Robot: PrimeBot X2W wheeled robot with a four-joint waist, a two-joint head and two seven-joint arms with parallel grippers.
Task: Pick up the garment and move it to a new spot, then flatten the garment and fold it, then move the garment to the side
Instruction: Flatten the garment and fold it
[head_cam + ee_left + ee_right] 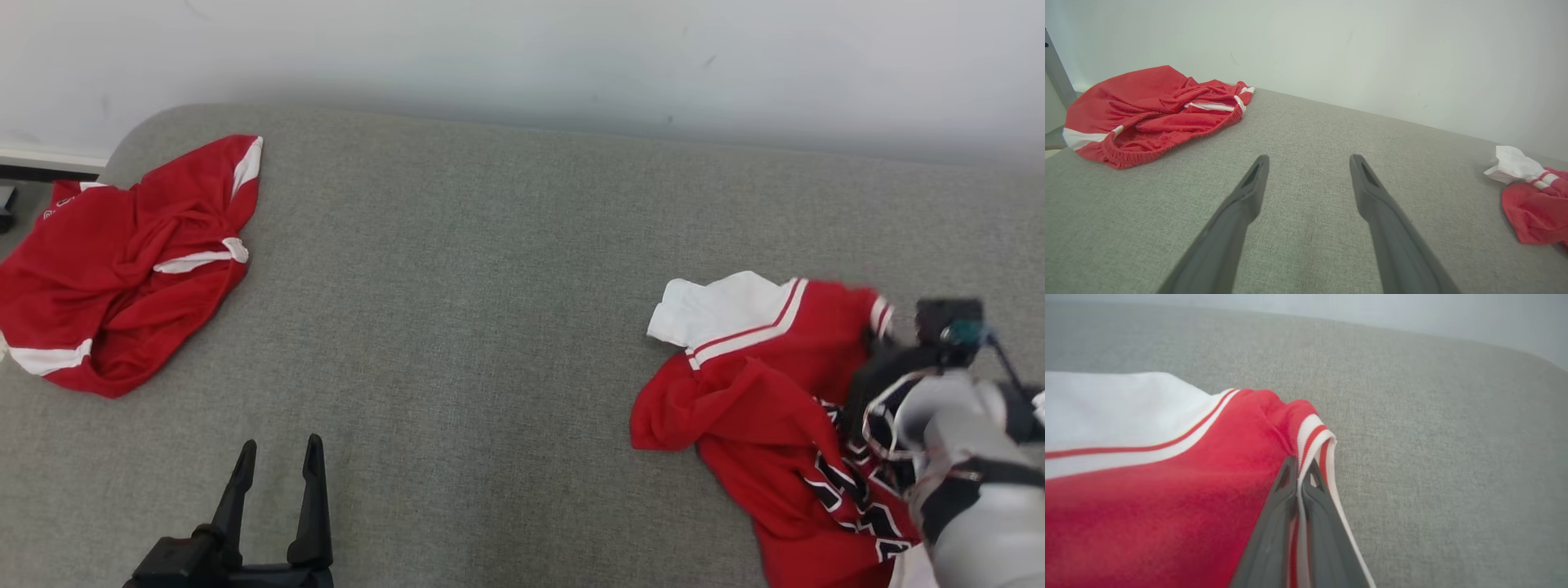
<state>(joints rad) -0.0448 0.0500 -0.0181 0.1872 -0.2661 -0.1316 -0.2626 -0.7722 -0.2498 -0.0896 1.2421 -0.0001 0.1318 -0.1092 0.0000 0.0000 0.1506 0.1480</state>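
The garment [759,384] is a crumpled red jersey with white trim and dark lettering, lying at the right of the grey padded surface [490,327]. Its white and red edge shows at the far right of the left wrist view [1535,212]. My right gripper [1300,470] is shut on the garment's [1167,490] striped white-and-red hem, with the trim pinched between the two fingers. My right arm [955,441] lies over the garment's right side. At the lower left my left gripper [281,445] stands open over bare fabric, its fingers [1249,196] spread wide and holding nothing.
A second red piece of clothing with white bands [122,261] lies bunched at the far left edge, its elastic waistband [1151,110] toward my left gripper. A pale wall [522,57] runs behind the surface. Bare grey fabric spans the middle between the two pieces.
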